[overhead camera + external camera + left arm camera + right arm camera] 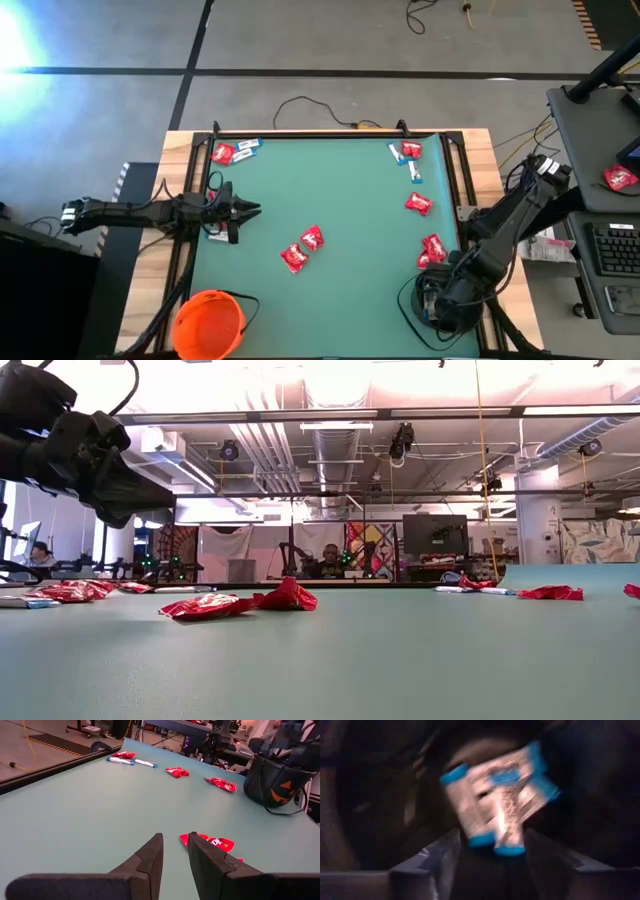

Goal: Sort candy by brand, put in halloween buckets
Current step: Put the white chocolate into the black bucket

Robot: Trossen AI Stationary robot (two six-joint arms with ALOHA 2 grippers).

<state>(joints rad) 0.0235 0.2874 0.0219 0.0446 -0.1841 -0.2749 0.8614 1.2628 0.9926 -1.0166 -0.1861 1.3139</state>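
Note:
My right gripper (440, 297) hangs over the black halloween bucket (272, 782) at the table's near right corner, pointing down into it. Its fingers stand open (490, 865). Blue-and-white candy (495, 802) lies blurred inside the bucket beyond the fingertips. The orange bucket (210, 322) stands at the near left corner. My left gripper (245, 210) waits at the table's left edge, its fingers a narrow gap apart (175, 852) with nothing between them. Red candy (210, 841) lies flat on the mat just ahead of it.
Loose candy lies on the green mat: two red pieces (302, 250) in the middle, red (222, 153) and blue-and-white (248, 147) at the far left. More red (418, 203) and blue-and-white (414, 172) lies along the right side.

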